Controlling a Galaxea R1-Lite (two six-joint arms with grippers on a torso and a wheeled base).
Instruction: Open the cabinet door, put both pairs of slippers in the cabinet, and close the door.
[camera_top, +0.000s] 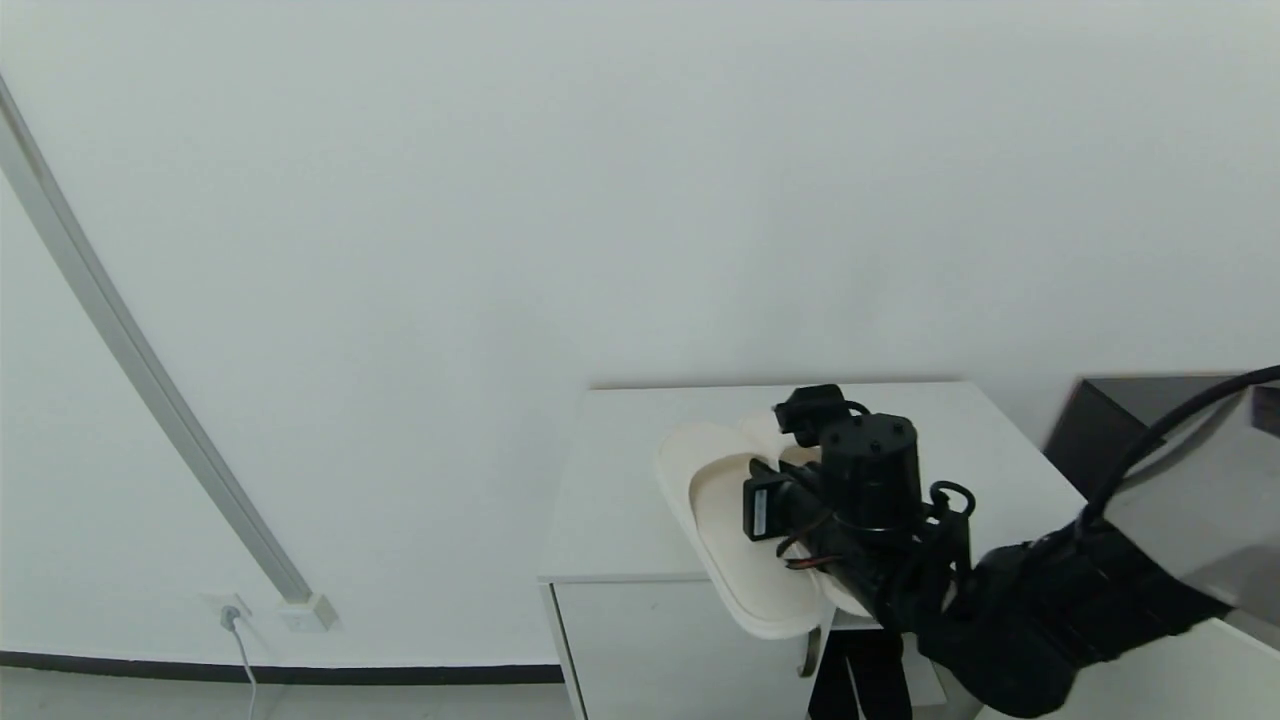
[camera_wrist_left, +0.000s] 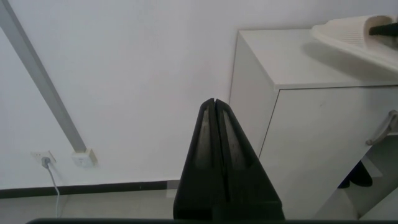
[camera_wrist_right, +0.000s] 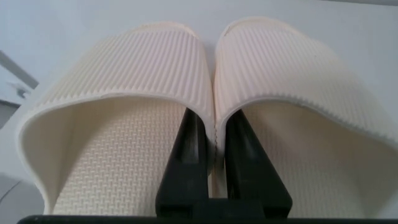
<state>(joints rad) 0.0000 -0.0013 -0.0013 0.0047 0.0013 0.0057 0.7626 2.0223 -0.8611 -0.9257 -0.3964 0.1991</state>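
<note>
Gripping: the right gripper was clenched on a pair of cream slippers, one black finger inside each slipper and the two touching inner walls pinched between them.
Slippers: the ribbed pair lay side by side over the top of the white cabinet, toes toward the wall and heels sticking out past the front edge. Whether the soles rested on the top or hung just above it could not be told.
Right arm: it came in from the right, over the cabinet's front corner, with its wrist above the slippers.
Left gripper: the left gripper was closed with nothing in it, its fingers pressed flat together. It hung well apart from the cabinet, off the cabinet's side and pointing at the wall.
Cabinet front: a pale handle showed at the edge of the front panel. Below it, shelves and a dark object could be seen inside. How far the door stood open could not be told.
Wall: a grey strip ran slantwise down to a socket with a cable plugged in.
</note>
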